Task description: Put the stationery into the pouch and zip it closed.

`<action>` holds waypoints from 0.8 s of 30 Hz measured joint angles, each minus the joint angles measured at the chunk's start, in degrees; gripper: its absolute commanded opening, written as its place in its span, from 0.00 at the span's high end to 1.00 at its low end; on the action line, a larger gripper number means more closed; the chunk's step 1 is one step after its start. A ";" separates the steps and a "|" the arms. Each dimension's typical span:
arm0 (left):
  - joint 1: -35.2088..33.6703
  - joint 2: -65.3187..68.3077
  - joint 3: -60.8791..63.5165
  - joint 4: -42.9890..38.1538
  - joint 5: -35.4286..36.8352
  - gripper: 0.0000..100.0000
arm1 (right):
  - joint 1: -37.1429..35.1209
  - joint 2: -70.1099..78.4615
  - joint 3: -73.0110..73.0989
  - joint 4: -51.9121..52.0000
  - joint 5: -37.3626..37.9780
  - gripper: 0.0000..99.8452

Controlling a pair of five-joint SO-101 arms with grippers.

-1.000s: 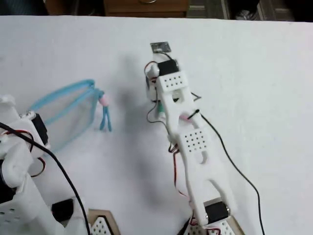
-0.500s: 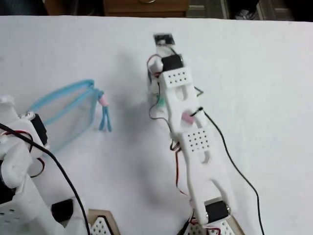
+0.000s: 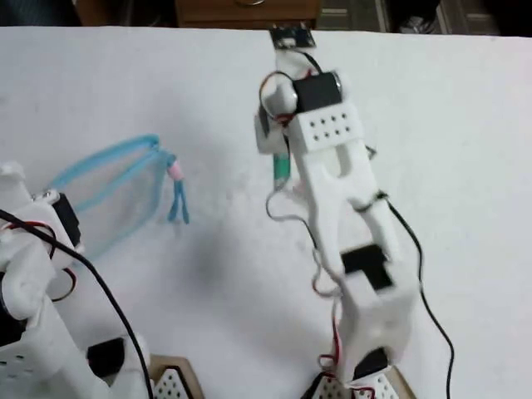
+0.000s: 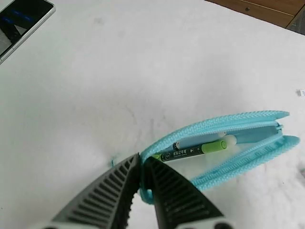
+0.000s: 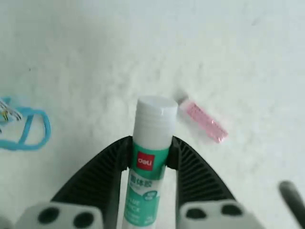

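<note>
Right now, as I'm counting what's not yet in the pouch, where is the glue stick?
In the right wrist view the glue stick is clamped in the right claw, cap outward, with a pink eraser on the white table just beyond.

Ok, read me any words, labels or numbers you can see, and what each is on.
Glue stick: a red brand badge, with small print beneath it too blurred to read.
Pen inside the pouch: white print on its dark barrel, too small to read.
No text can be quoted.
</note>
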 measured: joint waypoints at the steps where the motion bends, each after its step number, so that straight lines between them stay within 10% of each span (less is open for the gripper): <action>1: 0.00 0.00 0.00 0.00 0.00 0.98 | 0.09 -3.52 4.75 0.00 0.00 0.98; 11: 0.00 0.00 0.00 0.00 0.00 0.98 | -0.26 -34.46 48.35 -6.15 0.09 0.98; 24: 0.00 0.00 0.00 0.00 0.00 0.98 | -14.68 -54.51 79.12 -53.01 0.09 0.98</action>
